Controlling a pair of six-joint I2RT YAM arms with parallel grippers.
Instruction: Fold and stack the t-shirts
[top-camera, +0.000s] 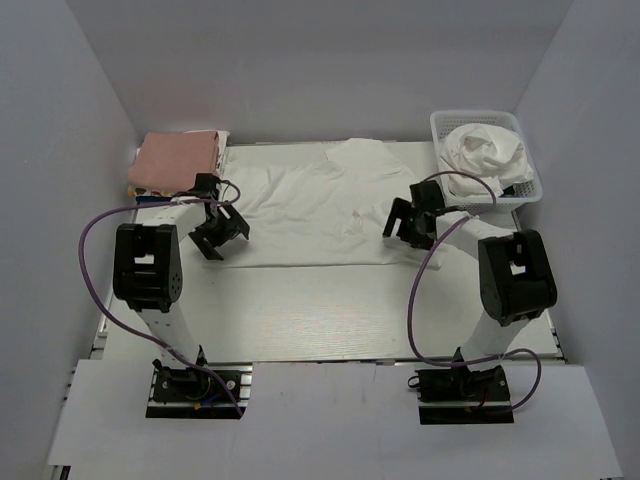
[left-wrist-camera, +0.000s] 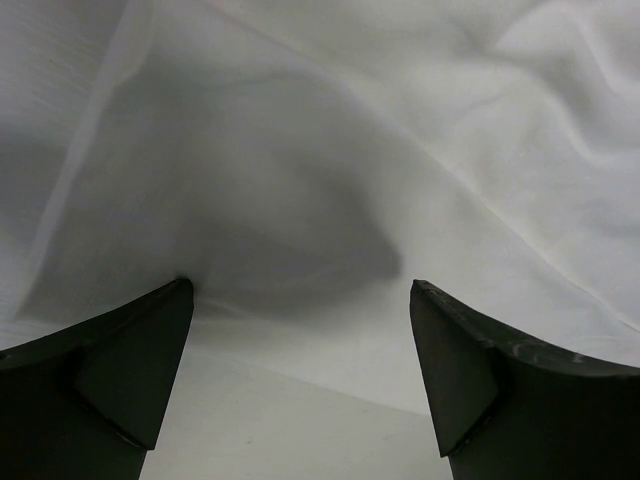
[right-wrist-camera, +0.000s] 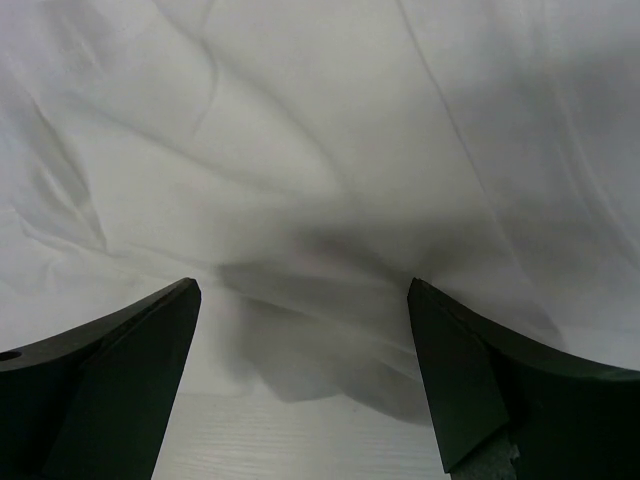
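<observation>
Where white t-shirt (top-camera: 310, 205) lies flat, left tool (left-wrist-camera: 300, 290) agape, right tool (right-wrist-camera: 303, 285) agape, both empty.

left gripper (top-camera: 218, 232) sits centre left, right gripper (top-camera: 408, 222) centre right, both angled down, jaws spread wide.

A white t-shirt (top-camera: 310, 205) lies spread out on the far half of the table (top-camera: 300, 310), its collar toward the right and its near side running almost straight across. The cloth is softly wrinkled, with creases gathered right of the middle. Up close, its near edge (left-wrist-camera: 400, 150) (right-wrist-camera: 300, 130) rests loosely on the table. Crumpled white shirts (top-camera: 485, 150) are heaped in the lattice basket (top-camera: 437, 135) at the far right corner; how many cannot be told.
</observation>
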